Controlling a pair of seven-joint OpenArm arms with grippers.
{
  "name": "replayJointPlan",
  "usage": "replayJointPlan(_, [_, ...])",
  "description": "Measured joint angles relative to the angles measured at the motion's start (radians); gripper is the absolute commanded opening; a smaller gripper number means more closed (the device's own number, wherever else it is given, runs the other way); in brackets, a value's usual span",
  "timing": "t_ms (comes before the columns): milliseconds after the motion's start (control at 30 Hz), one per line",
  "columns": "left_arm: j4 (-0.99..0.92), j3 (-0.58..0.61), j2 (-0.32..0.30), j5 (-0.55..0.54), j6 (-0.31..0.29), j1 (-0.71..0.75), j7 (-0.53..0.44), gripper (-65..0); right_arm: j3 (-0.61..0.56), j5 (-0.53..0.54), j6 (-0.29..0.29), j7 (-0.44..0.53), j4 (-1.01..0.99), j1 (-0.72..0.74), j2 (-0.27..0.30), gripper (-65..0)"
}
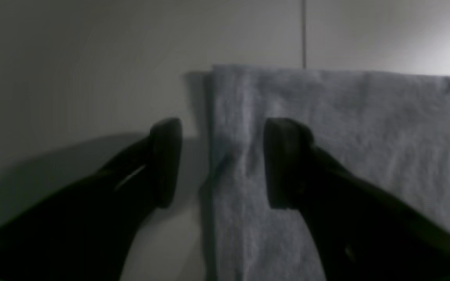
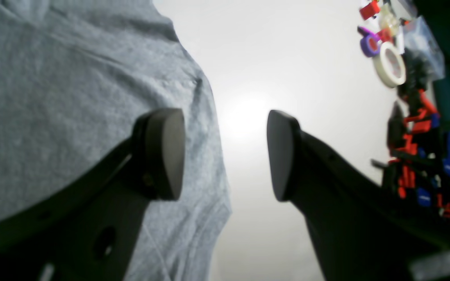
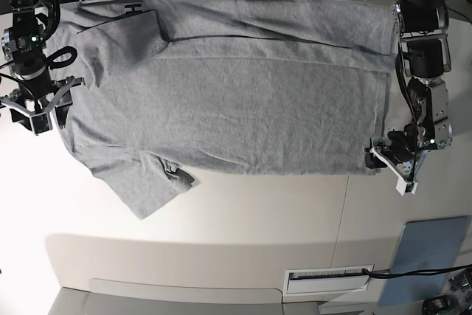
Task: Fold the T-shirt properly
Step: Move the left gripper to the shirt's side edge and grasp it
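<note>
Left hand point(image 1: 222, 162) released, straddling the T-shirt point(image 3: 243, 101) edge | right hand point(image 2: 225, 154) released at its sleeve side | only base view shows us shirt spread across tabletop point(image 3: 243, 212)

One T-shirt point(image 3: 243, 101), two end effectors point(image 3: 389, 164) point(image 3: 33, 105)

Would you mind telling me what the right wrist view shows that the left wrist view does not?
Only the right wrist view shows the open right pincer and a clutter of red, blue and purple parts beside a tape roll. Only the left wrist view shows the open left pincer straddling a straight folded edge. Both show the grey T-shirt on the pale table.
</note>
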Motion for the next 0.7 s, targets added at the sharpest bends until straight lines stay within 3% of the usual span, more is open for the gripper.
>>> replayJointPlan(67, [0.000, 0.000, 0.008, 0.001, -0.001, 0.000, 0.005, -33.3, -0.004, -0.003, 0.035, -0.002, 0.000, 0.007, -0.019, -32.4])
replayJointPlan(200, [0.000, 0.000, 0.018, 0.002, -0.001, 0.000, -0.027, -33.3, -0.060, 0.012, 0.053, -0.018, 0.000, 0.039, -0.081, -32.4])
replayJointPlan(333, [-0.018, 0.000, 0.024, 0.050, 0.058, -0.002, -0.063, -33.3, -0.096, 0.008, 0.049, -0.018, 0.000, 0.061, -0.089, -32.4])
replayJointPlan(433, [-0.058, -0.002, 0.035, 0.045, 0.047, -0.008, -0.094, -33.3, -0.119, 0.009, 0.050, -0.018, 0.000, 0.071, -0.089, -32.4])
replayJointPlan(533, [-0.082, -0.005, 0.039, 0.045, -0.024, -0.014, -0.110, -33.3, -0.119, 0.008, 0.050, -0.023, 0.000, 0.080, -0.095, -32.4])
replayJointPlan(600, [-0.085, -0.006, 0.046, 0.045, -0.020, -0.014, -0.114, -33.7, -0.119, 0.008, 0.049, -0.023, 0.000, 0.085, -0.094, -32.4])
replayJointPlan(700, [-0.085, -0.006, 0.055, 0.045, -0.005, -0.016, -0.118, -46.3, -0.119, 0.008, 0.050, -0.023, 0.000, 0.085, -0.095, -32.4])
